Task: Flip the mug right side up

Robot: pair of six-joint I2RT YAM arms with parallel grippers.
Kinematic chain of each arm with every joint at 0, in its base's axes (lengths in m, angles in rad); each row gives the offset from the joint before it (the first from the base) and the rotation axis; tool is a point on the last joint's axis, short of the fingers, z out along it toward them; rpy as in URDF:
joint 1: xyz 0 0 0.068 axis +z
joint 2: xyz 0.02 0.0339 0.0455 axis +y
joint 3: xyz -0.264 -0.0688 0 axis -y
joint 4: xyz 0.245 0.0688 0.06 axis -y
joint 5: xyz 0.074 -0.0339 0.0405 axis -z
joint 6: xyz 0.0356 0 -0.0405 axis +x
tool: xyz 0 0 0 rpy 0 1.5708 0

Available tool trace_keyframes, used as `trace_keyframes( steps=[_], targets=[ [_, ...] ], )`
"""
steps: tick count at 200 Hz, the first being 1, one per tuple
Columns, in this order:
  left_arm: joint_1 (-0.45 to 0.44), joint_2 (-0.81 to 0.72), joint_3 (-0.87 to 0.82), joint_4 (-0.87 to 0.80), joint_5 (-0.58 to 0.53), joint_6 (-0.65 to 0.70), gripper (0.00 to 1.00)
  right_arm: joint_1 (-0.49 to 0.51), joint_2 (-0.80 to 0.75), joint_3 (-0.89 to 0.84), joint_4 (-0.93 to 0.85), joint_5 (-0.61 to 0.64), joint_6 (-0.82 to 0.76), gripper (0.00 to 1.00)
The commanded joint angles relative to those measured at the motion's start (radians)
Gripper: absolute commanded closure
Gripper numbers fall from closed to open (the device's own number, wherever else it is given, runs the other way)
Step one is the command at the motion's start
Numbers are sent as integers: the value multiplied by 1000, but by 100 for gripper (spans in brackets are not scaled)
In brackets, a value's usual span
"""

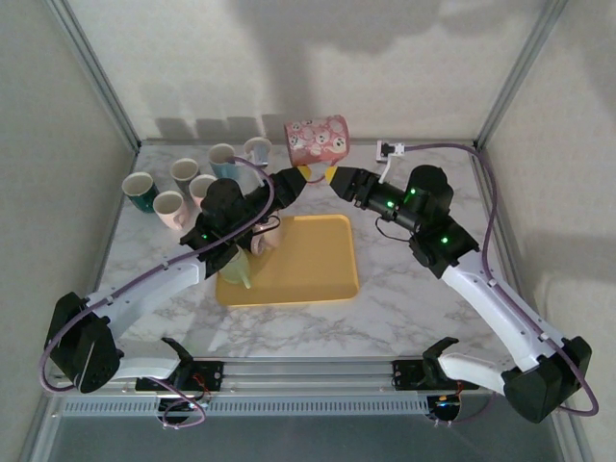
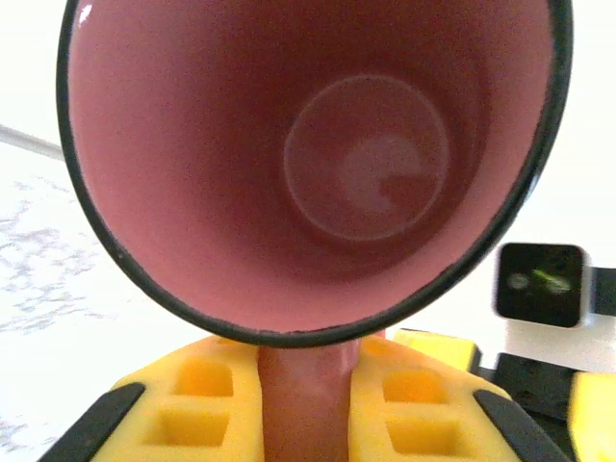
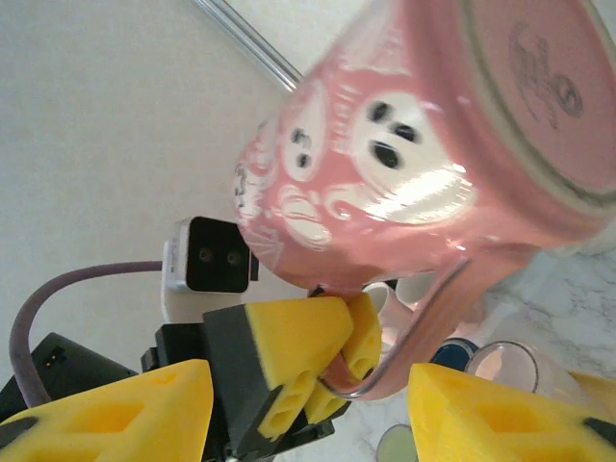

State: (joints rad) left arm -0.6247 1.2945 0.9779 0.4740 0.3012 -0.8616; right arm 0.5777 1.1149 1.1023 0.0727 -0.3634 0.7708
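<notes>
Left gripper (image 2: 306, 390) had its yellow fingers (image 2: 207, 404) clamped tight on the handle (image 3: 423, 322) of the pink mug (image 1: 316, 140). It held the mug up in the air on its side, mouth facing the left wrist cam, base toward the right one. Right gripper (image 1: 333, 177) sat just beside it, fingers spread apart, gripping nothing. The mug hung past the far edge of the yellow tray (image 1: 308, 279), with a bunch of cups (image 1: 183, 183) on the marble table (image 1: 414, 318) off to the left.

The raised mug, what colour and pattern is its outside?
Pink mug with white ghost-like faces, clearest from the right wrist.
</notes>
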Motion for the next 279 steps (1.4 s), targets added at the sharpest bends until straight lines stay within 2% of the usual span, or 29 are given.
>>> trace_keyframes(
  steps=[1,48,79,130,159,226,279],
  targets=[
    [8,-51,58,58,-58,79,100,-3,-26,43,-57,19,-54,41],
    [40,-61,61,-21,-108,127,100,-5,-26,105,-310,105,-192,39],
    [80,-58,44,-57,-124,143,100,-13,-10,117,-423,139,-244,41],
    [154,-32,42,-90,-120,192,100,-28,27,119,-462,147,-266,43],
    [185,25,107,-219,-162,222,100,-38,65,131,-488,137,-263,44],
    [186,195,285,-469,-304,376,100,-56,143,155,-567,138,-259,45],
    [184,376,448,-621,-369,436,100,-61,184,167,-601,141,-261,44]
  ],
)
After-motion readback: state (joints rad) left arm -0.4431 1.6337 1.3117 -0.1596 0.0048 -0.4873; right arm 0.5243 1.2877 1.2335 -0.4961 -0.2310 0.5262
